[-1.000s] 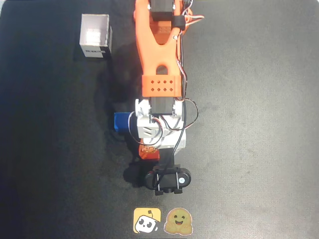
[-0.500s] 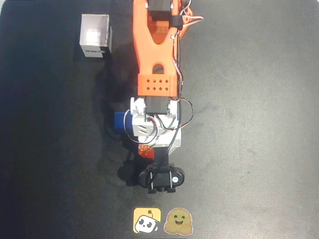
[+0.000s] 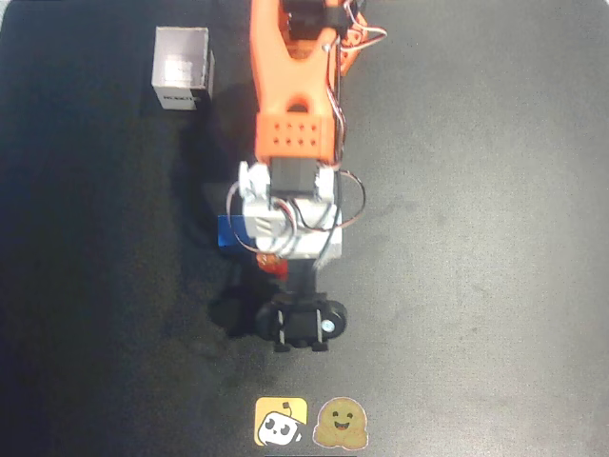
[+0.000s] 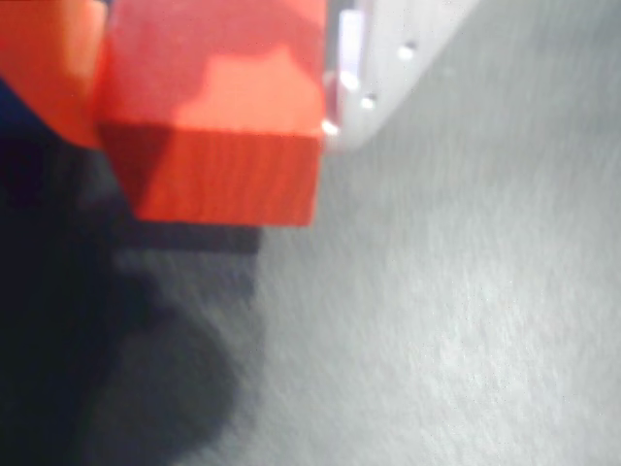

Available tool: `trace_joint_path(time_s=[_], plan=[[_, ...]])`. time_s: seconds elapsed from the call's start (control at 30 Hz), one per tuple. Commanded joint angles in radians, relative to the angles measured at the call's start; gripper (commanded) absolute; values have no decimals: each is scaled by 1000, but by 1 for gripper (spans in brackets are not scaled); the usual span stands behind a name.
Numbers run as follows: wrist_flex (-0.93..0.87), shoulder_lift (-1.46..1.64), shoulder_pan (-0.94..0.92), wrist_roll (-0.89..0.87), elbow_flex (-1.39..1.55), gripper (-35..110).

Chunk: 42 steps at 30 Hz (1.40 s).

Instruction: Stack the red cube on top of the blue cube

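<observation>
Gripper (image 4: 209, 107) clamped on the red cube (image 4: 218, 126), lifted off the mat, shadow beneath. Cube looks rigid, light and matte: flat opposite faces should hold with little slip. Blue cube (image 3: 228, 231) sits mid-surface, just left of the wrist in the overhead view, partly hidden. Grey box (image 3: 183, 69) stays near the far-left corner; stickers (image 3: 306, 422) by the near edge. Open room to the right in the overhead view.
</observation>
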State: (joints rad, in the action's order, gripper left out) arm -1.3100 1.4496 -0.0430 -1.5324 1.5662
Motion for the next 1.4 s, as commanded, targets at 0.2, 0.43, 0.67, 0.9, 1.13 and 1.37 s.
trace_joint_path(time_s=[0.2,0.43,0.67,0.9,1.13,1.37], plan=[[-124,149,-80,71,-48,0],[-187,173,-170,146,-40,0],[-209,192,-230,192,-3,0],[-204,202,-244,201,21,0],[-176,219,-256,209,57,0],[-138,213,-272,213,98,0]])
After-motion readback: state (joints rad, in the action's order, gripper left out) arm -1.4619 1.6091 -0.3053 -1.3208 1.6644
